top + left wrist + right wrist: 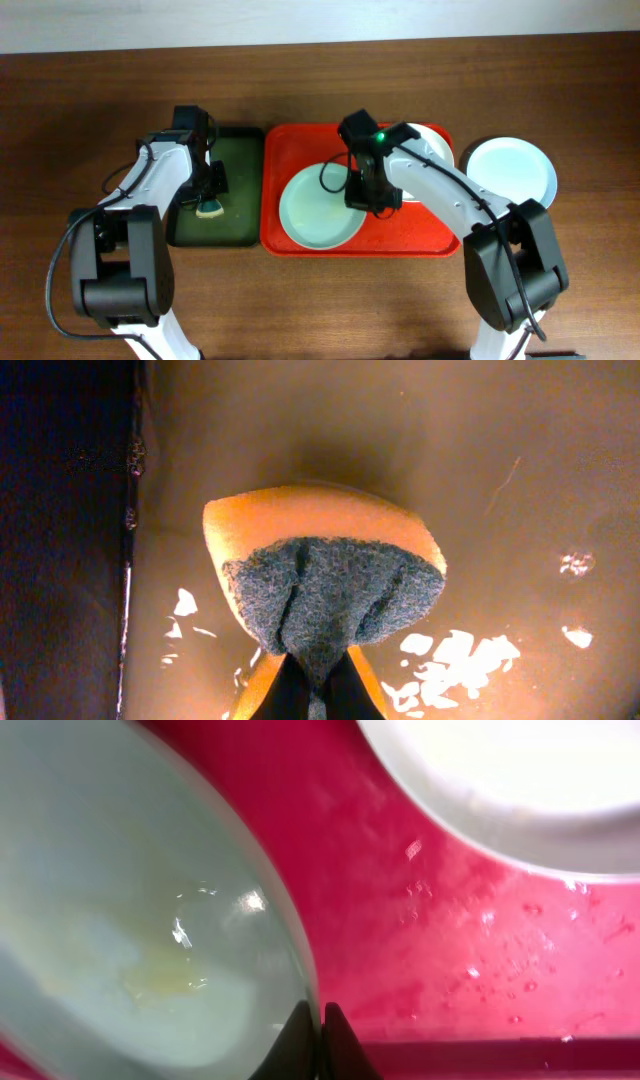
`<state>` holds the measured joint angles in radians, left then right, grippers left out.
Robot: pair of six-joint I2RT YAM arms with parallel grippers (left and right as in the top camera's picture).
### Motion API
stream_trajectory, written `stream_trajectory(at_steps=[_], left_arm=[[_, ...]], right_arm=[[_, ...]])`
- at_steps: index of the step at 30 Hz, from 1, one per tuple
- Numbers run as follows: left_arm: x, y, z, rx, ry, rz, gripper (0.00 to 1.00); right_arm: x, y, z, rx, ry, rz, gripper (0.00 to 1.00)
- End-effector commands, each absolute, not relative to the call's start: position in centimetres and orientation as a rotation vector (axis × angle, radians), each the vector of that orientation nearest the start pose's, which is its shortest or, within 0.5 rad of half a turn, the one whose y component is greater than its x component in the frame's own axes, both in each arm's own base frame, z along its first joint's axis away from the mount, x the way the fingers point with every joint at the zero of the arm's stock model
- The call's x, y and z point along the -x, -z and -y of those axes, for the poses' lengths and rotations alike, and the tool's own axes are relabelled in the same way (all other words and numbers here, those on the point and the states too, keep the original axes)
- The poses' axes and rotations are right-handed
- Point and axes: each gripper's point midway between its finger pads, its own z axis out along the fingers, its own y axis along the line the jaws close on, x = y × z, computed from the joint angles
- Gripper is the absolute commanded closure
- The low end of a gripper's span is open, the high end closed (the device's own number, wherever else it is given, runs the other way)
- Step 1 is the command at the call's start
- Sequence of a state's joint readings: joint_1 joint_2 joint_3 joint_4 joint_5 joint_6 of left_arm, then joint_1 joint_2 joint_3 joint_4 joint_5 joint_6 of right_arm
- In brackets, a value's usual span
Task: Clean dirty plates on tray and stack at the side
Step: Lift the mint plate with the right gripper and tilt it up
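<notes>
The red tray (300, 240) holds a pale green plate (315, 208) with a faint yellow smear (150, 982), and a cream-white plate (437, 148) at its back right, partly under my right arm. A pale blue plate (512, 168) lies on the table right of the tray. My right gripper (372, 203) is shut on the green plate's right rim (300, 982); its fingertips (320, 1025) pinch the edge. My left gripper (210, 198) is shut on a yellow sponge with a grey scouring face (325, 590), over the dark green tray (240, 160).
The dark green tray (500, 480) is wet, with bright puddle glints under the sponge. The red tray's floor (450, 940) carries water droplets. Brown wooden table (60, 120) surrounds both trays.
</notes>
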<state>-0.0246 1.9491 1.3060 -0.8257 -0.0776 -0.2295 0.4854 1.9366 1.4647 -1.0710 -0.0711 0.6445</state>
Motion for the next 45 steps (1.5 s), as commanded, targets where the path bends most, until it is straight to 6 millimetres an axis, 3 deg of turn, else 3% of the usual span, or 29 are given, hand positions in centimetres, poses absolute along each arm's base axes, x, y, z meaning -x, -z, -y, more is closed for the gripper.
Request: stream_trajectory(at_steps=[1, 3, 6, 12, 18, 23, 27, 30, 35, 38, 45], left_arm=[[-37.4, -1.4, -0.4, 0.349, -0.078, -3.017, 1.0], [-37.4, -1.4, -0.4, 0.349, -0.078, -3.017, 1.0], [-37.4, -1.4, -0.4, 0.35, -0.078, -3.017, 1.0], [-37.4, -1.4, -0.4, 0.349, -0.078, -3.017, 1.0], [-37.4, -1.4, -0.4, 0.349, -0.077, -3.018, 1.0], [-37.4, -1.4, -0.4, 0.35, -0.077, -3.018, 1.0], [-37.4, -1.4, -0.4, 0.35, -0.077, -3.018, 1.0], [-37.4, -1.4, -0.4, 0.35, -0.077, -3.017, 1.0], [-37.4, -1.4, -0.4, 0.35, -0.077, -3.017, 1.0], [-37.4, -1.4, -0.4, 0.35, -0.077, -3.017, 1.0], [-37.4, -1.4, -0.4, 0.35, -0.076, -3.017, 1.0]], right_arm=[[-34.1, -11.3, -19.2, -0.169, -0.154, -3.061, 0.96], [-35.4, -13.4, -19.9, -0.154, -0.199, -3.005, 0.96], [-37.5, -14.0, -20.9, -0.148, -0.259, -2.919, 0.96], [-40.6, -12.7, -22.7, -0.136, -0.316, -2.835, 0.96], [-42.7, -10.8, -27.8, -0.038, -0.402, -2.735, 0.96], [-44.1, -11.5, -30.1, 0.001, -0.277, -2.573, 0.96], [-45.7, -13.9, -30.7, 0.089, -0.101, -2.383, 0.96], [-46.7, -16.1, -31.4, 0.192, -0.069, -2.303, 0.96], [-48.1, -23.9, -32.7, 0.271, -0.102, -2.151, 0.96], [-48.5, -27.2, -32.5, 0.267, -0.059, -2.08, 0.96], [-47.0, -29.0, -32.7, 0.246, 0.168, -1.978, 0.96]])
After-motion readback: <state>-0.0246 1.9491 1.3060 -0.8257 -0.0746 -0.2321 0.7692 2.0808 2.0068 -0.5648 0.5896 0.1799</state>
